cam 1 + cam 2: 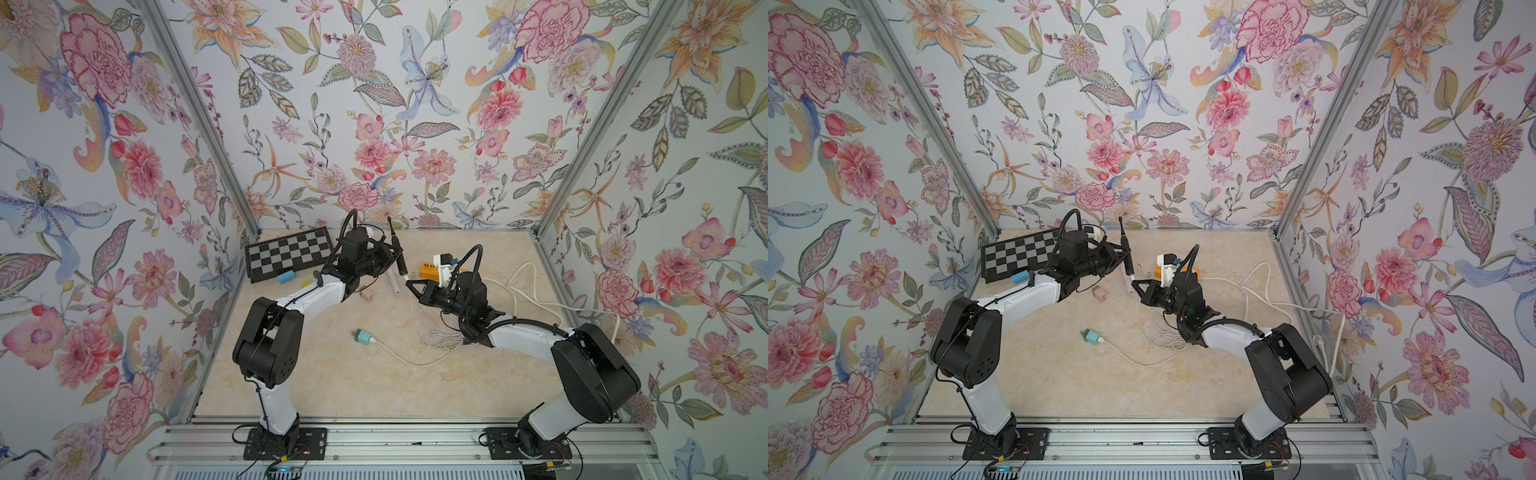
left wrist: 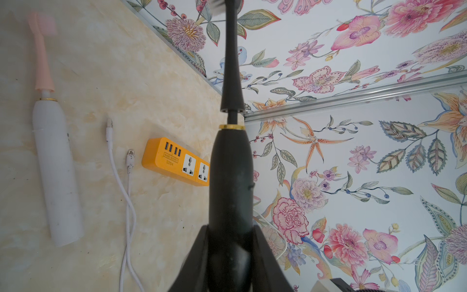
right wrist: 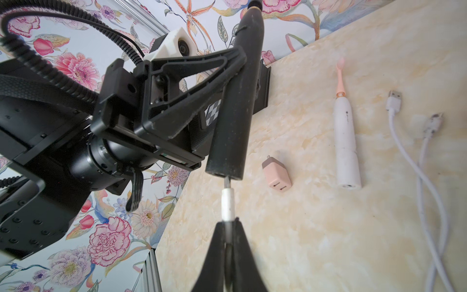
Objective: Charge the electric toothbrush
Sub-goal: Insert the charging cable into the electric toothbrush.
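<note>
Left jaws clamp the black toothbrush.

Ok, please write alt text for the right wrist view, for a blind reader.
The right claw, shut on a white cable plug, holds its metal tip against the base of a black toothbrush gripped by the left claw. On the table lie a pink adapter, a white toothbrush and two loose cable ends.

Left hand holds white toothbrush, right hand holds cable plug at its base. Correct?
Not white: the left hand holds the black toothbrush, per the right wrist view; the white toothbrush lies on the table. Right hand does grip the cable plug.
</note>
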Robot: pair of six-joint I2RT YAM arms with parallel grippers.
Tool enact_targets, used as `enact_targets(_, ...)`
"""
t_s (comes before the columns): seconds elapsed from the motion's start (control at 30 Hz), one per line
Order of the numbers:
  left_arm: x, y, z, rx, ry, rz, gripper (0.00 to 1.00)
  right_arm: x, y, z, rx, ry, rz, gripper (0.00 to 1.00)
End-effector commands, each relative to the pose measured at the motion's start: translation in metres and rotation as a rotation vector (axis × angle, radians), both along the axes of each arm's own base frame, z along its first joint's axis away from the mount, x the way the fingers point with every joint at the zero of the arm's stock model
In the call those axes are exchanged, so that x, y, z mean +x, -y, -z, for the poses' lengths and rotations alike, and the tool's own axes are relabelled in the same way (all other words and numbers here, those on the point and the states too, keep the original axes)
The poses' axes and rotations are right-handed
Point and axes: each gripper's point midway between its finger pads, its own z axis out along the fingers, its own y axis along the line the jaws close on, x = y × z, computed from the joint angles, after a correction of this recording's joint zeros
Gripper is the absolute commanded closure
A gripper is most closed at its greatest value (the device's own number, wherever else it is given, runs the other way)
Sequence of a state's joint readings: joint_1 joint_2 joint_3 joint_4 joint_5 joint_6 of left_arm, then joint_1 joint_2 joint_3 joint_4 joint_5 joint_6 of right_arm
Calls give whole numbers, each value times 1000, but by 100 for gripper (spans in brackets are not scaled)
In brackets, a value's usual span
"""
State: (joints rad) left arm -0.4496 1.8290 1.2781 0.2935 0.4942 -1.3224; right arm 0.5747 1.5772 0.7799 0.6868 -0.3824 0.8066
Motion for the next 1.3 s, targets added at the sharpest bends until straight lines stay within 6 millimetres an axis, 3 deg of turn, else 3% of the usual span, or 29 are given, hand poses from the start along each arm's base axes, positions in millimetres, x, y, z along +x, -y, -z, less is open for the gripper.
enact_targets(0.0, -1, 0, -5, -15, 17, 11, 100, 10, -2, -13, 2, 50, 11, 99)
enact_targets(0.3, -3, 4, -6, -20, 16, 20, 100, 17, -1, -10, 0, 40, 27, 98)
enact_targets(0.47, -4, 3, -13, -38, 29, 9, 100, 23, 4, 4, 23, -27, 62, 100)
enact_targets(0.63, -5, 3, -15, -43, 34, 11, 100, 23, 6, 6, 65, -38, 62, 100)
enact_targets(0.87, -12, 11, -11, 13, 57, 48, 100, 26, 7, -17, 100, 5, 69, 99)
enact_targets(1.1, -33, 22, -5, 110, 75, 104, 100, 30, 16, -44, 127, 98, 101, 99)
enact_targets(1.27, -54, 28, -8, -30, 42, 69, 100, 36, 19, -56, 158, 129, 131, 99)
